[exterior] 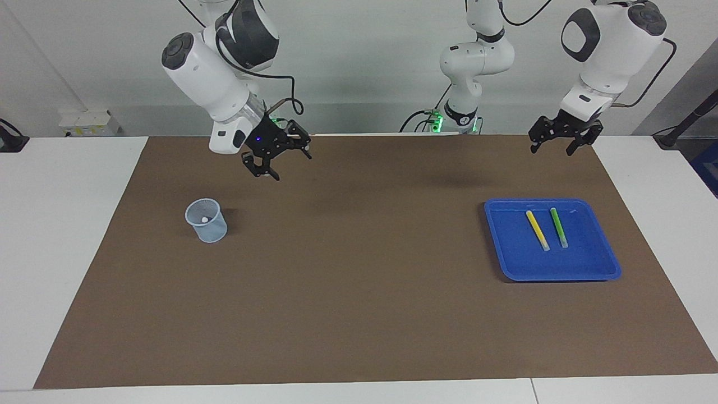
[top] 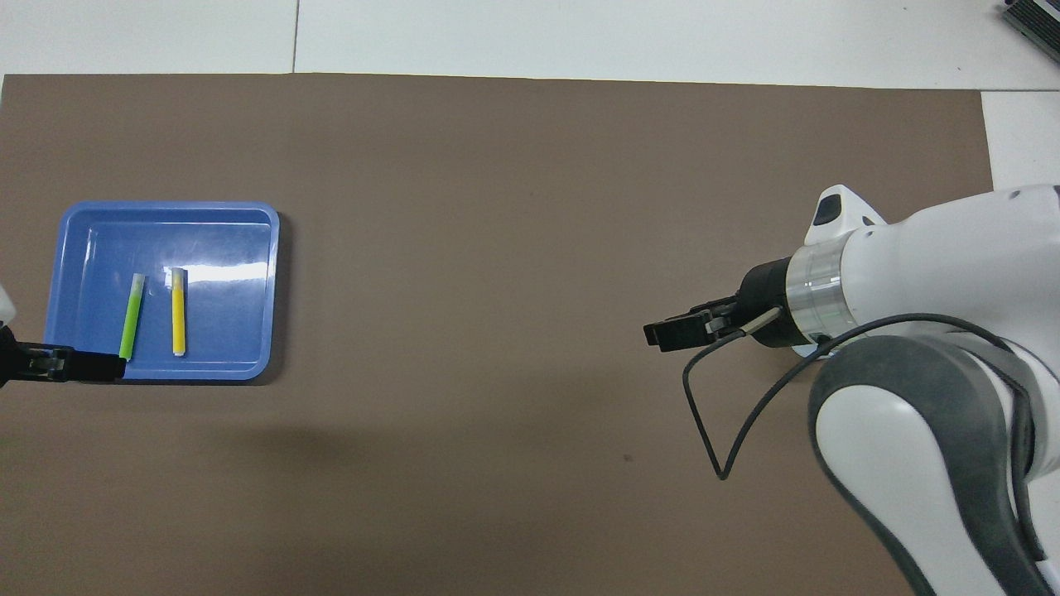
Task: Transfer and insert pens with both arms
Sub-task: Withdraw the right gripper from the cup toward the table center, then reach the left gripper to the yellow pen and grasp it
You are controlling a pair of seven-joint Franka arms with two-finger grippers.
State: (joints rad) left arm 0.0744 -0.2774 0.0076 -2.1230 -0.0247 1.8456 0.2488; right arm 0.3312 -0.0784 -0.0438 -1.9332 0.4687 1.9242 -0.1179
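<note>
You have a brown mat (exterior: 359, 292) covering most of the white table (exterior: 61, 235). Your right arm (exterior: 216, 84) is raised over the mat, with the right gripper (exterior: 275, 160) in the air above bare mat, closer to the middle of the table than the cup; its fingers are spread apart and hold nothing. Your left arm (exterior: 603, 53) hangs over the mat's edge at its own end of the table, with the left gripper (exterior: 561, 137) in the air above the mat's corner, on the robots' side of the tray, jaws spread wide and empty.

The blue tray (exterior: 594, 269) sits toward the left arm's end. In it lie the yellow pen (exterior: 537, 230) and the green pen (exterior: 558, 227), side by side, apart, whitish ends pointing away from the robots.

The clear cup (exterior: 207, 221) stands upright toward the right arm's end. Inside it you can see only a whitish pen end (exterior: 204, 219); the pen's colour cannot be told.
</note>
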